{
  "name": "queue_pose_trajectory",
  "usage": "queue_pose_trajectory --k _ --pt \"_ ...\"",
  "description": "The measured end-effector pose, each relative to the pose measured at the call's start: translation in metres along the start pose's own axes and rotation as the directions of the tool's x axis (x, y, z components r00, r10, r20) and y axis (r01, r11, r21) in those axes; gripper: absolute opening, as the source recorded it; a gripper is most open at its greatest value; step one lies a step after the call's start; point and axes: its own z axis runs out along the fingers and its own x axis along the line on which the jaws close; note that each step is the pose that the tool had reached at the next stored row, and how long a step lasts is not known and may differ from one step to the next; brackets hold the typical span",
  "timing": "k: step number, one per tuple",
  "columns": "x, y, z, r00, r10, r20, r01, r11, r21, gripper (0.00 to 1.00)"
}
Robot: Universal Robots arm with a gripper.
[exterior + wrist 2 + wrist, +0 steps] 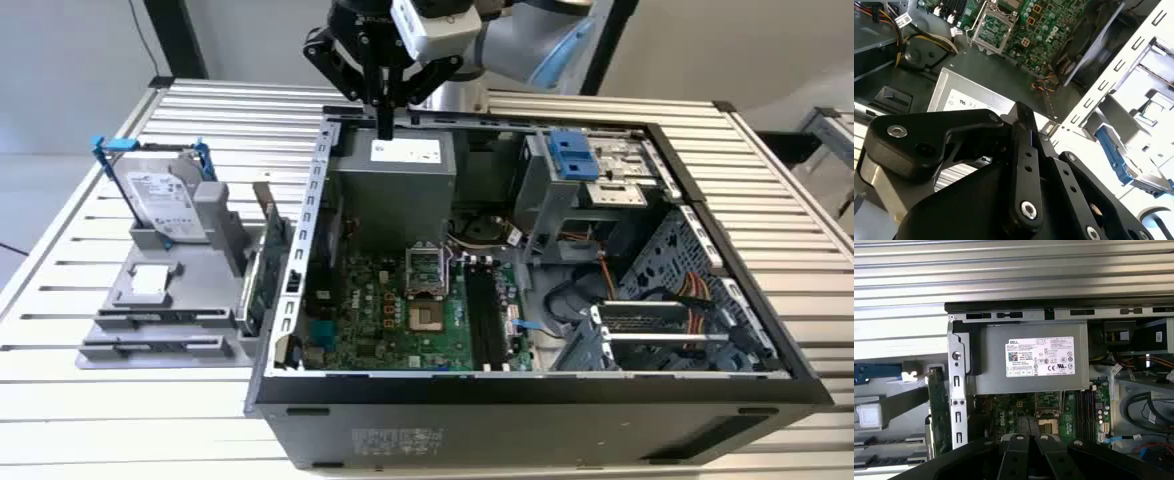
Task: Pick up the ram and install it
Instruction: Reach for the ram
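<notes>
Black pincer (386, 132) clenched empty over dark computer case (534, 390); thin ram stick in tray's long front holder seems light, brittle: hold bare edges.

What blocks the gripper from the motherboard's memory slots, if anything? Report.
Probably nothing, so likely yes. The gripper hangs above the power supply, the case lies open, and the memory slots lie bare on the motherboard.

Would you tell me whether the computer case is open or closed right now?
Open: the computer case has no side panel on, so the motherboard and power supply lie exposed.
</notes>
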Motion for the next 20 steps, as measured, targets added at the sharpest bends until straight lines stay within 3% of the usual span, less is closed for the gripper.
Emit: queue_pose_trajectory --k 20 --pt "0.0043 -0.0003 0.0000 1.0000 0.000 0.0000 0.000 1.0000 0.0000 0.00"
